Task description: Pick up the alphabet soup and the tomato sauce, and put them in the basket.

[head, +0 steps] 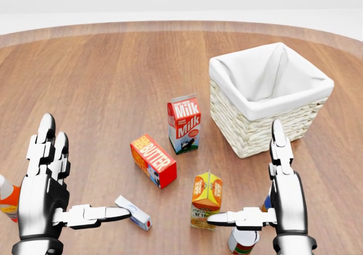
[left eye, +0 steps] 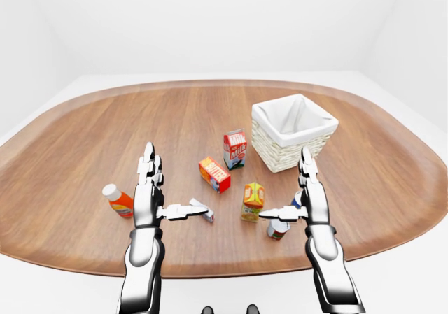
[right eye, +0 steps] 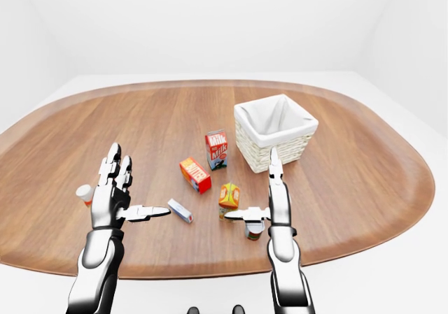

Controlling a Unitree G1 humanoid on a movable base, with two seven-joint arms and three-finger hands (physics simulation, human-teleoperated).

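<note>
Both hands spread, holding nothing. Right hand (head: 288,201) nearer the cans: red-label can (left eye: 277,229) upright at lower right of the left-eye view, just under its thumb; blue-label can (left eye: 297,200) mostly hidden behind its palm. Basket (head: 271,104) upper right. Orange juice carton (head: 206,200) crowds the left side; left hand (head: 46,195) far off.

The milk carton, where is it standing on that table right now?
In the head view the milk carton stands upright near the middle, just left of the basket, with the butter box lying below and left of it.
</note>
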